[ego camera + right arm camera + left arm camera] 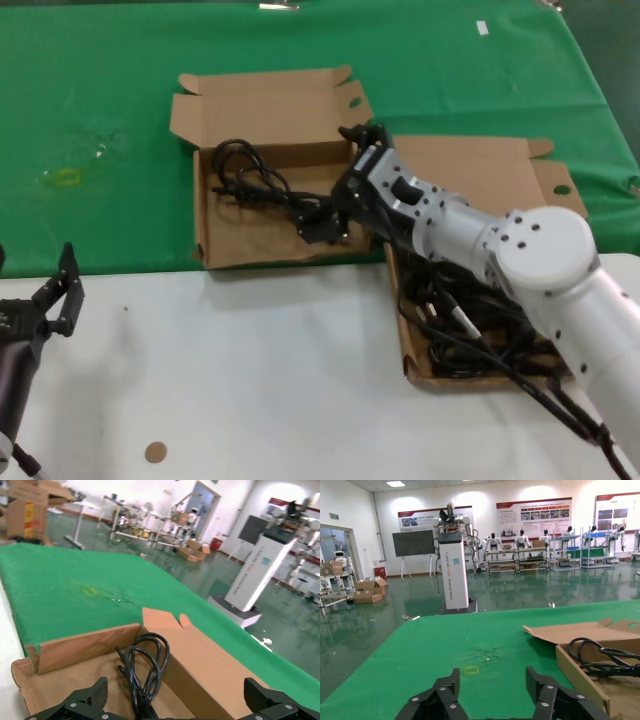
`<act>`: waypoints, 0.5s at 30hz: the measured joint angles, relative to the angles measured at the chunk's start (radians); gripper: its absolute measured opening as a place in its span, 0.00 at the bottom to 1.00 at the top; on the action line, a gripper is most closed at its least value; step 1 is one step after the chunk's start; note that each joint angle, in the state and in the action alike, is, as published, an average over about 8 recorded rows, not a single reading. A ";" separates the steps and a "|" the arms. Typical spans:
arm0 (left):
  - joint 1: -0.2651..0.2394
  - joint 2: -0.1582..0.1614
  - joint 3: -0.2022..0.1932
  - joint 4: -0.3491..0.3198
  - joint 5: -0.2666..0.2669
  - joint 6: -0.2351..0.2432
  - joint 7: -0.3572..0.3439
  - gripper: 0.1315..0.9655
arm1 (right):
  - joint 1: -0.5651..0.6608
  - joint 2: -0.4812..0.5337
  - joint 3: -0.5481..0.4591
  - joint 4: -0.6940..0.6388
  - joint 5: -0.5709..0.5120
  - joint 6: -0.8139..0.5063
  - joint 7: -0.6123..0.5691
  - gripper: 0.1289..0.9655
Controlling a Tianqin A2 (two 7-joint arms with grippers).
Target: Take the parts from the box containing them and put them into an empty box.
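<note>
The smaller squarish cardboard box [262, 256] lies open on the green cloth, with one black coiled cord [250, 180] inside it. My right gripper [325, 218] hangs low over that box's right end. In the right wrist view it [180, 700] is open, its fingers wide apart on either side of the cord [145, 665], above the box floor [75, 680]. The longer box [480, 170] sits to the right under my right arm, with several tangled black cords [465, 335] in it. My left gripper [62, 292] is parked at the near left, open and empty [492, 685].
A green cloth [110, 90] covers the far half of the table, and white tabletop [250, 380] the near half. A small brown disc [155, 452] lies near the front edge. A yellow mark [65, 177] is on the cloth at the left.
</note>
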 joint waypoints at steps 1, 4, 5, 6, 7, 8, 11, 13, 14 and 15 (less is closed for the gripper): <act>0.000 0.000 0.000 0.000 0.000 0.000 0.000 0.32 | -0.014 0.002 0.006 0.012 0.006 0.008 0.001 0.95; 0.000 0.000 0.000 0.000 0.000 0.000 0.000 0.37 | -0.056 0.007 0.025 0.049 0.025 0.032 0.006 0.97; 0.000 0.000 0.000 0.000 0.000 0.000 0.000 0.40 | -0.070 0.009 0.032 0.062 0.032 0.040 0.007 0.98; 0.000 0.000 0.000 0.000 0.000 0.000 0.000 0.43 | -0.084 0.011 0.038 0.075 0.038 0.049 0.009 0.98; 0.000 0.000 0.000 0.000 0.000 0.000 0.000 0.47 | -0.098 0.013 0.045 0.087 0.044 0.056 0.010 0.99; 0.000 0.000 0.000 0.000 0.000 0.000 0.000 0.50 | -0.112 0.015 0.051 0.099 0.051 0.065 0.011 0.99; 0.000 0.000 0.000 0.000 0.000 0.000 0.000 0.60 | -0.155 0.020 0.070 0.137 0.070 0.089 0.016 1.00; 0.000 0.000 0.000 0.000 0.000 0.000 0.000 0.64 | -0.183 0.024 0.083 0.161 0.082 0.105 0.019 1.00; 0.000 0.000 0.000 0.000 0.000 0.000 0.000 0.64 | -0.197 0.026 0.089 0.174 0.089 0.113 0.020 1.00; 0.000 0.000 0.000 0.000 0.000 0.000 0.000 0.64 | -0.211 0.028 0.096 0.187 0.095 0.121 0.021 1.00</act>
